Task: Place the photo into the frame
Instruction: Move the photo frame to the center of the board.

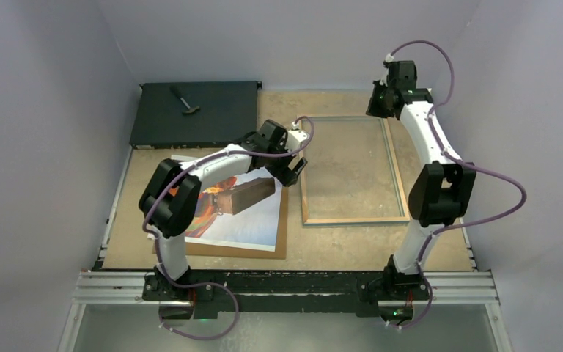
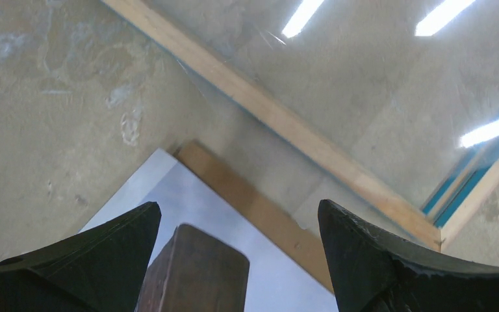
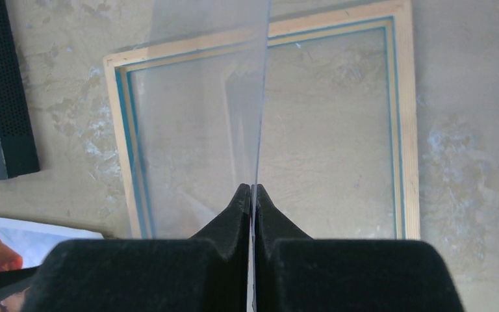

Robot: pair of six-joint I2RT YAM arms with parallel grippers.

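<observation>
Because the photo is a thin paper print, treat it as light, limp and easy to crease. It probably sags if it is lifted by one corner. It lies face up on the brown backing panel, just left of the frame, and it is not yet in the frame.

A wooden block is pictured on the print and does not pin it down.

The left gripper hangs low over the corner of the print nearest the frame. Its jaws are spread wide and hold nothing, and the end of the block shows between them.

The right gripper is pinched tight on the edge of a clear sheet, which it holds above the frame.

Recommended hold: take the print by an edge or corner, with a shallow pinch. The flat face offers no purchase from above, and a glossy surface may slip.
</observation>
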